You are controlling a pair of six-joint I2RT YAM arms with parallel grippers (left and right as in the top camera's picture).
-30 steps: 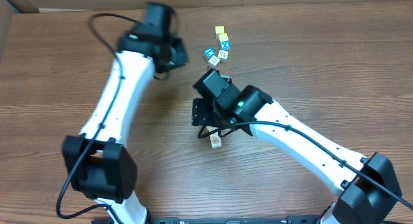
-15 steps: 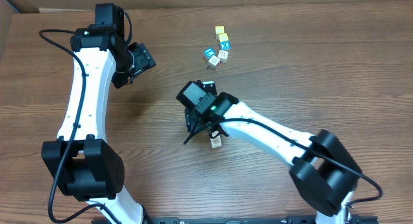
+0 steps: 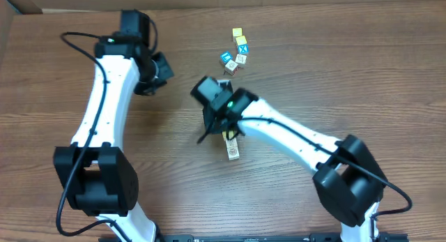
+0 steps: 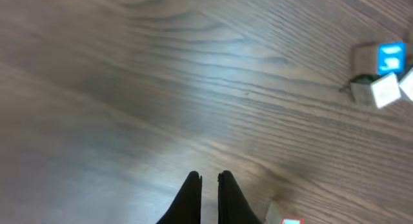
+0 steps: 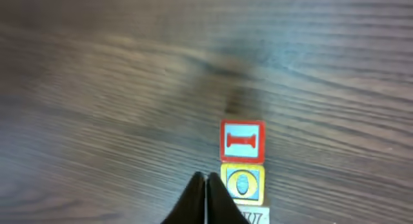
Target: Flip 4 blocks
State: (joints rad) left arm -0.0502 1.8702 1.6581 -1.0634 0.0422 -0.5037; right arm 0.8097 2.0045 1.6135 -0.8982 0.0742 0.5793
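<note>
Plainly the blocks are tiny wooden cubes: light, stiff, and smooth enough to skid or tip on the table at a careless nudge. A good hold would be across two opposite side faces, low down, so a cube can be rolled over without popping free. Four of them lie in a short touching row just beside the right gripper. The red block is farthest from it, a yellow-rimmed block comes next, and a pale block is at the frame's bottom edge. A cluster of more cubes, some blue or yellow on top, sits well apart toward the table's far side. The right arm reaches across from the near right corner and bends at the elbow. Its wrist points down at the wood, and its fingers are pressed together on nothing, their tips just left of the row. The left arm rises along the left side with its wrist turned inward. The left gripper is likewise pinched closed and empty, above bare wood to the left of both groups.
</note>
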